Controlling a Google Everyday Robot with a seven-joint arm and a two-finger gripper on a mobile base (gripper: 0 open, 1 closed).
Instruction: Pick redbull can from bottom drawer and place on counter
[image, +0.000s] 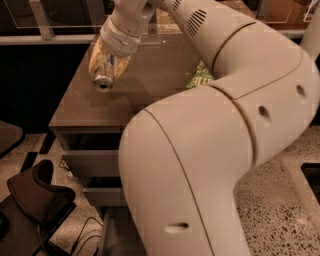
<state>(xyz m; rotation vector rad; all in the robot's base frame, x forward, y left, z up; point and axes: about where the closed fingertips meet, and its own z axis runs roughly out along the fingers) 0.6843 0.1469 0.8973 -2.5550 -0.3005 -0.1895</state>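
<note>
redbull can (103, 83) is in the gripper (104, 70), held tilted with its shiny silver end facing out and down, over the left part of the counter (155, 75). can't tell if it touches the top yet or hangs just above. jaws are clamped on the can body, the yellowish fingers (95, 56) wrapping its sides. handling call: slim thin-wall metal can, light, smooth and slippery, dents if squeezed hard. the grip belongs across the cylindrical wall mid-height, not on the rim, with moderate force. tilted like this, I'd expect it to tip or roll on release, so it needs righting onto its base first. plenty of flat bare counter under it. green snack bag (199, 80) lies well apart to the right, half hidden by the arm (210, 150). bottom drawer (111, 235) shows only as a sliver under the arm, contents not visible.
</note>
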